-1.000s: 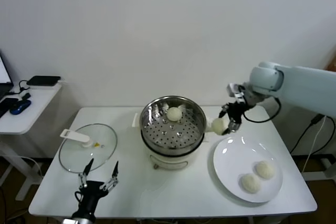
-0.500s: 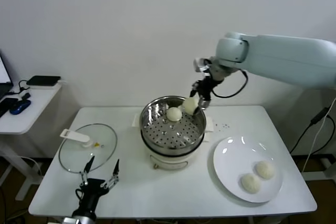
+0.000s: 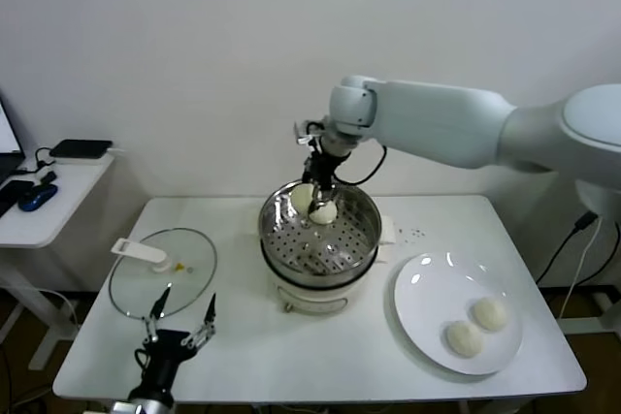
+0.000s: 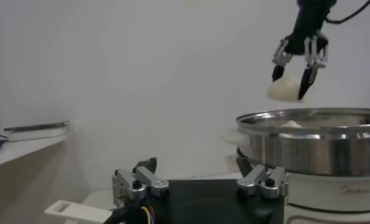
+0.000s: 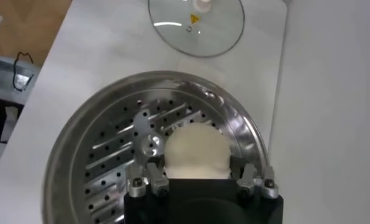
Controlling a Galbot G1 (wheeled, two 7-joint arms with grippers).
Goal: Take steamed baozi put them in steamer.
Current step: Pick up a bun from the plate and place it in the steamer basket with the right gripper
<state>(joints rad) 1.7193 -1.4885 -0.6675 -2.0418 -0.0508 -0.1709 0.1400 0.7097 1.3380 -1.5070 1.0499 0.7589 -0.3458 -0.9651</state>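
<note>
Above the steamer [image 3: 319, 239], right gripper [image 3: 312, 193] jaws clamp a baozi [image 3: 303, 198], partly hiding another; left gripper [image 3: 180, 325] jaws apart.

Steamer [image 3: 320, 239] floor mostly bare, one bun [image 3: 322, 211] at back; steamer stands between glass lid [image 3: 162, 273] and plate [image 3: 437, 298].

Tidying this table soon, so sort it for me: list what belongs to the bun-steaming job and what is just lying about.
Belongs to the job:
- held baozi, in the right gripper above the steamer
- baozi in the steamer
- two baozi on the white plate

Lying about:
- glass lid, flat on the table
- left gripper, open, idle near the table's front edge
- black devices on the side desk
</note>
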